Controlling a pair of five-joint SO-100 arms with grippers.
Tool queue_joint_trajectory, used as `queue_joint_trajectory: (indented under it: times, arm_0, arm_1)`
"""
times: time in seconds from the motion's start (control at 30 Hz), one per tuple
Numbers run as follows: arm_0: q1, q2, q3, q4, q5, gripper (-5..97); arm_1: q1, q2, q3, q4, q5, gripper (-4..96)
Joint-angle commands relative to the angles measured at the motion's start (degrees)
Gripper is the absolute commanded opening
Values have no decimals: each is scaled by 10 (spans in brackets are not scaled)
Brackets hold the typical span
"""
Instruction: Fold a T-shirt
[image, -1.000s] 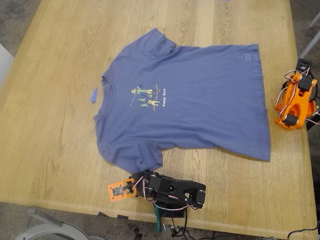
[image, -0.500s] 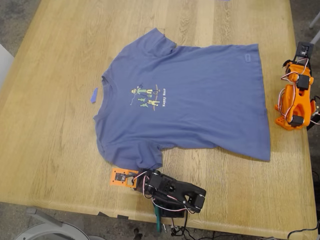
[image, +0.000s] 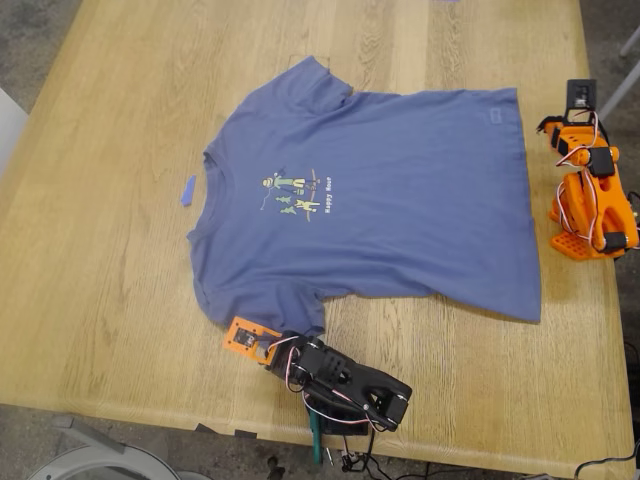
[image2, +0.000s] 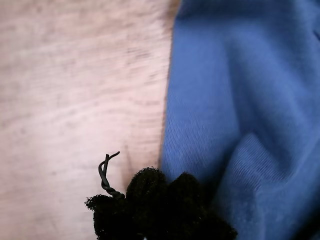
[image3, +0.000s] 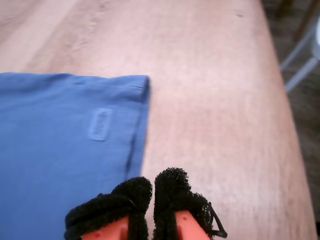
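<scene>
My first gripper (image2: 160, 200) sits low over the sleeve hem of the T-shirt (image: 370, 195); its dark padded tips look pressed together in the first wrist view, nothing between them, with the sleeve cloth touching or just beside one tip and bare table (image: 120, 250) beside the other. In the exterior view this gripper (image: 243, 338) is at the near edge, at the lower sleeve. My second gripper (image3: 147, 192) hovers just off the hem, pads (image3: 172, 187) nearly touching with only a thin slit between them, empty; the hem corner with its small sewn label (image3: 100, 124) lies ahead of the tips. In the exterior view that arm (image: 585, 190) stands at the right edge, apart from the cloth. The T-shirt lies flat, print up, long axis running across the exterior view, collar toward its left, hem toward its right. First gripper is nearer the sleeve, second nearer the hem corner. A small blue scrap (image: 188, 190) lies on the wood just beside the collar. No containers in view. Judgement: fold not yet begun; both grippers need to open before taking cloth.
</scene>
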Motion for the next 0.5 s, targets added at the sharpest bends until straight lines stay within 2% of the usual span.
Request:
queue_joint_trajectory:
  times: [0.0, 0.07, 0.1, 0.13, 0.27, 0.37, 0.47]
  arm_0:
    - [-2, 65, -10, -67, 76, 2]
    - [-1, 65, -10, -90, 74, 3]
    - [-1, 65, -10, -106, 92, 9]
    - [-1, 65, -10, -122, 92, 25]
    - [10, 65, -19, -168, 63, 26]
    - [16, 65, -18, -222, 82, 27]
    - [16, 65, -13, -267, 76, 34]
  arm_1:
    - [-42, 6, -56, 29, -5, 70]
    - [-71, 6, -79, 61, -6, 70]
    - [-83, 6, -91, 74, -7, 70]
    - [-96, 6, -103, 87, -7, 71]
    - [-133, 6, -145, 134, -10, 71]
    - [-169, 6, -172, 165, -10, 71]
    - [-229, 6, -207, 228, -7, 91]
